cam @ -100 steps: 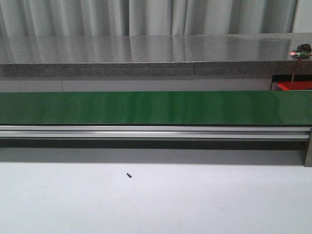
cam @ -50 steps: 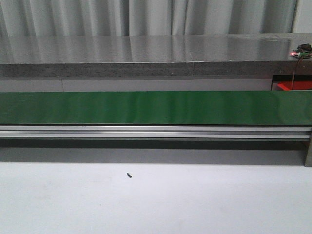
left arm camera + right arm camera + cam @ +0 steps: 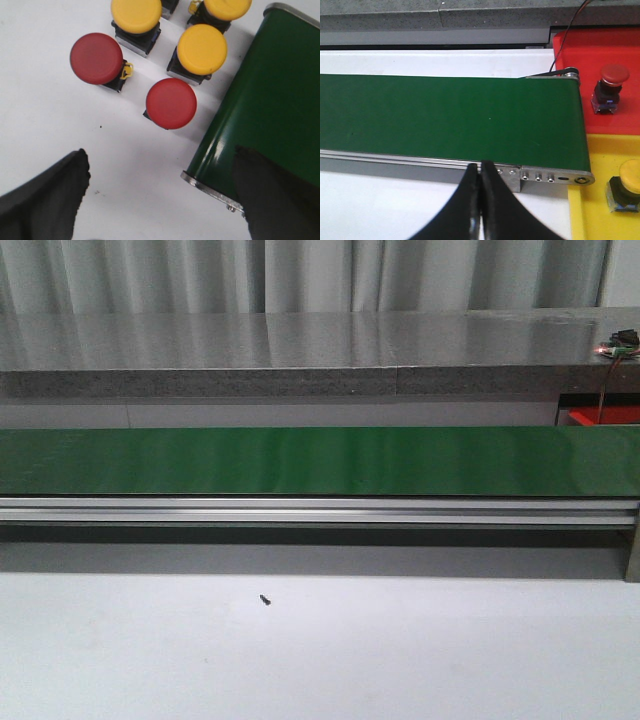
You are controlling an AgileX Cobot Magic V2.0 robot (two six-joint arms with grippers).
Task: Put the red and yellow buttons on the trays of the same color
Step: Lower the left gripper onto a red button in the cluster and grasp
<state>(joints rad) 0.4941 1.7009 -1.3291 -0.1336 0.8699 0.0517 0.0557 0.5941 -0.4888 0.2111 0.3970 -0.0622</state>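
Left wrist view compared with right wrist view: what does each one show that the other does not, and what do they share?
Only the left wrist view shows loose buttons on the white table: two red and three yellow, with the left tool open. Only the right wrist view shows the red tray and yellow tray, one matching button on each, with the right tool shut. Both show the green belt.

You see a long green conveyor belt [image 3: 320,461] spanning the front view from 9 o'clock to 3 o'clock. A silver aluminium side rail [image 3: 320,511] runs directly along its near edge. Behind the belt lies a grey speckled stone countertop [image 3: 300,350], backed by pale pleated curtains [image 3: 300,275] at 12 o'clock. A small dark speck [image 3: 265,600] rests on the white table surface [image 3: 400,650] toward 6 o'clock.
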